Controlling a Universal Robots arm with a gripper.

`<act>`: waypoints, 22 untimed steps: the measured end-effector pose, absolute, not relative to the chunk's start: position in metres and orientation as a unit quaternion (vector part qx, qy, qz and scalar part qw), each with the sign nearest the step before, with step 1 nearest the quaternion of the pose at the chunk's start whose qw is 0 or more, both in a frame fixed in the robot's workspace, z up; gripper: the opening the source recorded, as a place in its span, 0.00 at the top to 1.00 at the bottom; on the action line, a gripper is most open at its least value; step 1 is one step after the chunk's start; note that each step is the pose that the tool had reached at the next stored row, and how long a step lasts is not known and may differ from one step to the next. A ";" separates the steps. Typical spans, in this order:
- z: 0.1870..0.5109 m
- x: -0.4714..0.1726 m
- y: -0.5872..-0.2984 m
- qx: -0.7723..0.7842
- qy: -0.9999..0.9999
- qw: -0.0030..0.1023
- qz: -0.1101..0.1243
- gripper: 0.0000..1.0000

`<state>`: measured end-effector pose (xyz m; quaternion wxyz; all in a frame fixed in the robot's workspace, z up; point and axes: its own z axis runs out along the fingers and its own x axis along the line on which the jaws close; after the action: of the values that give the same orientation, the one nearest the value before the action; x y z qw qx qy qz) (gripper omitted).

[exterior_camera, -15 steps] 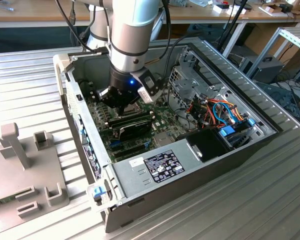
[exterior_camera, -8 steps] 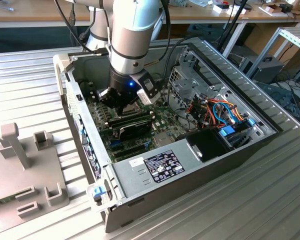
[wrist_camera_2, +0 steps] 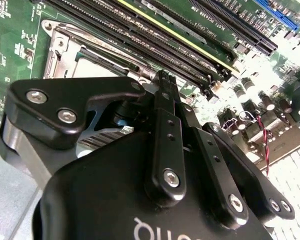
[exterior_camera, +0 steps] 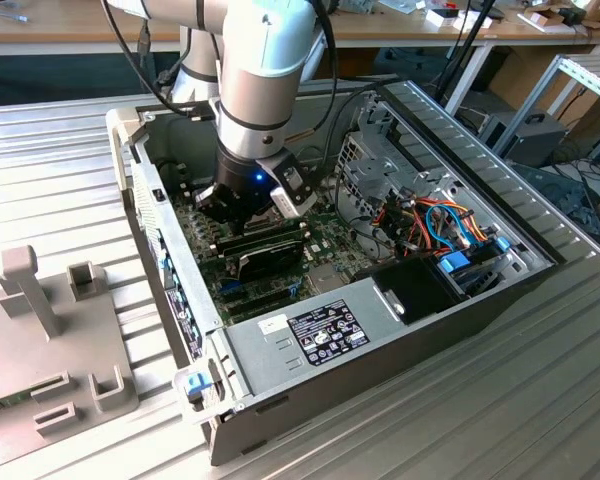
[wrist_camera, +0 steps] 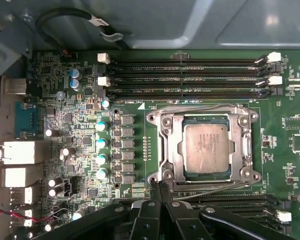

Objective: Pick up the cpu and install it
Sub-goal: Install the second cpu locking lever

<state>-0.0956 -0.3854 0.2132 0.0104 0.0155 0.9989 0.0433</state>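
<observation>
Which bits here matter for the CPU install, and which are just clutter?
Job:
- silvery-grey square cpu, sitting in the socket
- hinged metal socket frame
- black hand, beside the socket

Lying about:
- long black memory slots
- grey power supply box
- grey slotted fixture

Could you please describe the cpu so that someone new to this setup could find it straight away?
Inside the open computer case, look at the green motherboard below the long black memory slots. There a metal socket frame surrounds the cpu: a flat square chip with a dull silvery-grey top, unlike the dark parts around it.
</observation>
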 end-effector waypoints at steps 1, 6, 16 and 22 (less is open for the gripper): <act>0.213 -0.096 -0.385 0.016 0.999 0.010 0.043 0.89; 0.211 -0.096 -0.383 0.016 0.999 0.010 0.045 0.89; 0.205 -0.096 -0.381 0.016 0.999 0.010 0.046 0.89; 0.201 -0.096 -0.380 0.016 0.999 0.010 0.047 0.89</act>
<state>-0.0957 -0.3802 0.2009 0.0104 0.0157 0.9987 0.0469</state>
